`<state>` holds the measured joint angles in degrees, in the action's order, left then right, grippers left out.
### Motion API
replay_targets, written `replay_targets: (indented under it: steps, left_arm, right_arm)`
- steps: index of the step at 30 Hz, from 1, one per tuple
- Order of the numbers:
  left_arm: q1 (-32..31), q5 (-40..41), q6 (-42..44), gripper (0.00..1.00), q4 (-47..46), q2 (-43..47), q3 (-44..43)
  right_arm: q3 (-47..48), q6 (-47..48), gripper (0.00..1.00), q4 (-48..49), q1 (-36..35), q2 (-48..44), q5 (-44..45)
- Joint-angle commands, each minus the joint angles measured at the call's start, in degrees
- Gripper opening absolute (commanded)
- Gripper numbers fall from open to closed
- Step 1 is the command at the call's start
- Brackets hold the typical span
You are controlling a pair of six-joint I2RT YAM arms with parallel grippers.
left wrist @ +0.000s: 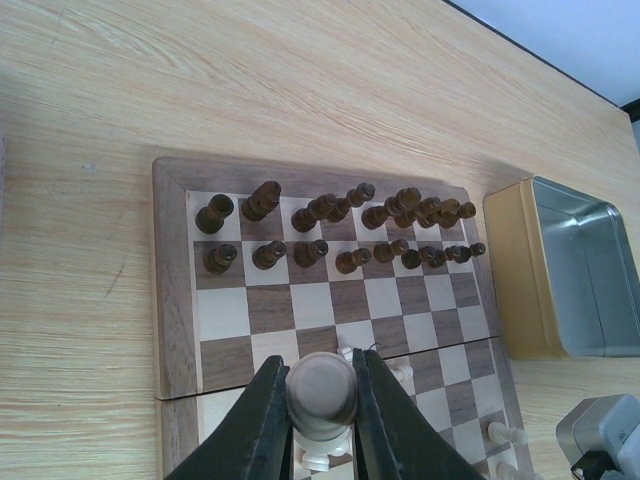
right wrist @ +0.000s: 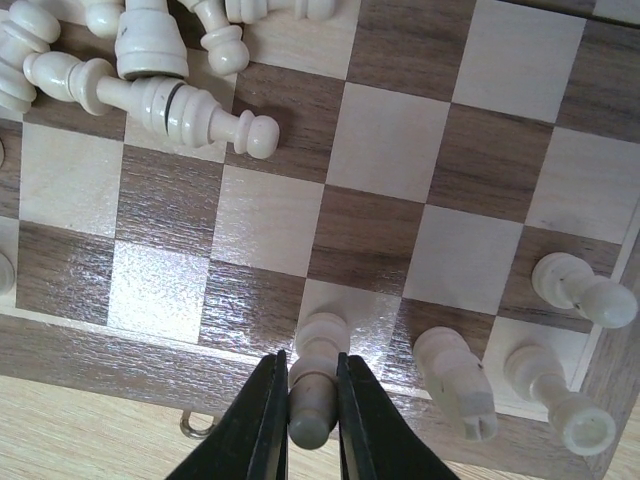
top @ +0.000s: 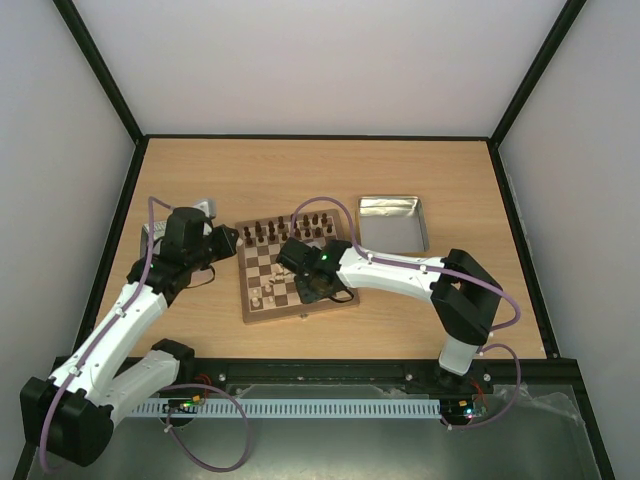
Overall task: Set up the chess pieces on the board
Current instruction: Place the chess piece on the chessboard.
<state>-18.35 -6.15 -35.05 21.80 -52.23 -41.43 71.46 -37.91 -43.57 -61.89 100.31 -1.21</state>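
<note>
Board edge: piece within right pincer

Board lies mid-counter. Dark chessmen stand on its two far rows. Chess pieces lie heaped on the near half, and a few sit on the near edge row. Tin sits just beside the board's far right corner.

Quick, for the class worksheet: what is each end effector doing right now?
Left end effector: closed, holding a small pale wooden chess piece.
Right end effector: closed, holding another small pale wooden chess piece.
</note>
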Motion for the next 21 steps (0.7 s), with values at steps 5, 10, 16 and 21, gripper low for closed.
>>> replay_targets:
  steps: [5,10,16,21]
  left_arm:
    - [-0.2,-0.6,0.3,0.02,-0.1,0.1,-1.9]
    - [-0.3,-0.9,0.3,0.02,0.0,0.1,-2.0]
    - [-1.0,-1.5,1.0,0.02,0.0,-0.1,-2.4]
    - [-4.2,-5.0,1.4,0.02,-1.8,-0.4,-2.4]
  right_arm:
    - [1.2,1.1,0.15,-4.2,0.0,0.6,2.4]
    - [2.4,1.3,0.3,-4.2,0.0,-0.8,1.5]
    - [4.5,-1.6,0.38,-3.1,0.4,-4.4,5.8]
    - [-0.1,-2.5,0.42,7.5,2.0,-11.8,5.2]
